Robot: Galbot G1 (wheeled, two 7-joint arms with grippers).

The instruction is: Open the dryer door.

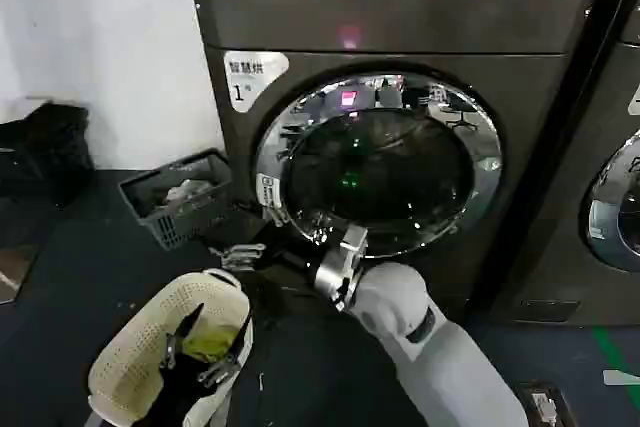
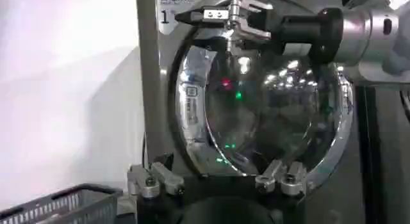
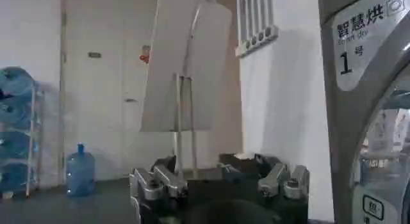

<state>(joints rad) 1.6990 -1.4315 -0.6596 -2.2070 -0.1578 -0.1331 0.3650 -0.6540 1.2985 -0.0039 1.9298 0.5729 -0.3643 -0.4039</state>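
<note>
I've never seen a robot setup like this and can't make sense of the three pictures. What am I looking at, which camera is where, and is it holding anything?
This is a two-armed robot facing a dryer. The head view looks down from its head. The white arm is its right arm. The right gripper, a two-fingered claw, sits at the lower left edge of the round dryer door, which is shut.

The other two pictures come from cameras on the wrists. The left wrist view shows the left gripper at its lower edge, facing the door from farther back. The right wrist view looks past the dryer's side into the room.

Both grippers are open and hold nothing. A dark basket stands on the floor beside the dryer, and a neighbouring machine is on the other side.
</note>
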